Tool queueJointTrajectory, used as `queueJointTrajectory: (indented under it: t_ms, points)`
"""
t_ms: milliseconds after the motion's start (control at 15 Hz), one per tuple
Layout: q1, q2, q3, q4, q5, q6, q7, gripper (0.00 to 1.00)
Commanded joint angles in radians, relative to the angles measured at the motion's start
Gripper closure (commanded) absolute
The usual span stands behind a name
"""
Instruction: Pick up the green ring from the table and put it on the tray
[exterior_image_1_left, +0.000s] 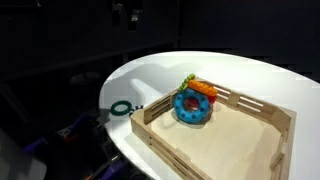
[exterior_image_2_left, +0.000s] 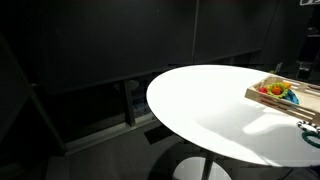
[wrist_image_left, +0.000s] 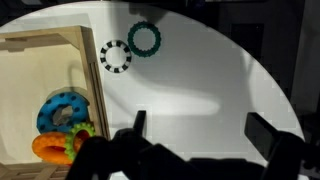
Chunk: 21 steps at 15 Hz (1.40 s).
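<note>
Bumpy green ring (wrist_image_left: 144, 39) lies on smooth white table (wrist_image_left: 215, 80) beside slatted wooden tray (wrist_image_left: 45, 40); gripper (wrist_image_left: 197, 128) spread apart, empty.

At top centre the green ring (wrist_image_left: 144, 39) lies on the white table (wrist_image_left: 220, 85), the tray (wrist_image_left: 40, 42) with a blue toy (wrist_image_left: 62, 110) is at left, and the gripper (wrist_image_left: 200, 130) stands wide apart below.
</note>
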Motion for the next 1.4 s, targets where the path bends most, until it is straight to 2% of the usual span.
queueJointTrajectory:
  t_ms: [0, 333, 867, 1267, 1333]
  points:
    - [0.008, 0.001, -0.007, 0.001, -0.004, -0.002, 0.003, 0.00]
    - [0.008, -0.004, -0.008, -0.051, 0.001, 0.068, 0.002, 0.00]
    - [0.003, 0.027, -0.009, -0.212, 0.023, 0.237, 0.044, 0.00]
    - [-0.001, 0.066, -0.029, -0.255, 0.047, 0.260, 0.065, 0.00]
    - [0.002, 0.065, -0.018, -0.256, 0.022, 0.252, 0.055, 0.00]
